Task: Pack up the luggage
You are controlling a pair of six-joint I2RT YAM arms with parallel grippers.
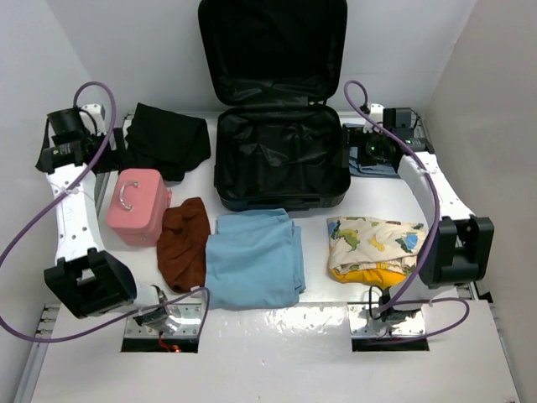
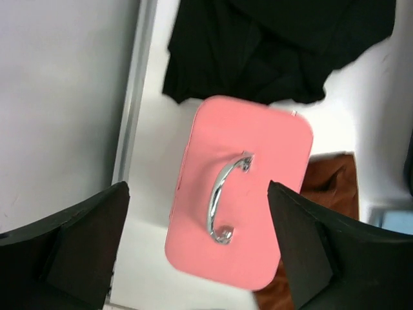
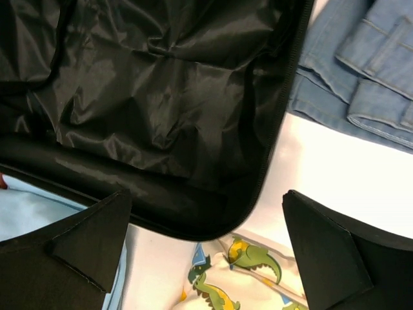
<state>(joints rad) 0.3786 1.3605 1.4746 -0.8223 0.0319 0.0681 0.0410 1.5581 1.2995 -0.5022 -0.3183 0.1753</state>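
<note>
On table (image 1: 277,336), one luggage (image 1: 281,159), one pink case (image 1: 137,206), five clothing piles (image 1: 168,138) (image 1: 185,243) (image 1: 252,260) (image 1: 373,243) (image 3: 361,64), both jaws spread

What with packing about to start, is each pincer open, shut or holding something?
Left pincer: open, holding nothing.
Right pincer: open, holding nothing.

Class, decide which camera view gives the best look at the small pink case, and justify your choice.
The left wrist view: the pink case fills the middle, its silver handle sharp. The top external view shows the case whole but small. The right wrist view shows nothing recognisable of it.
</note>
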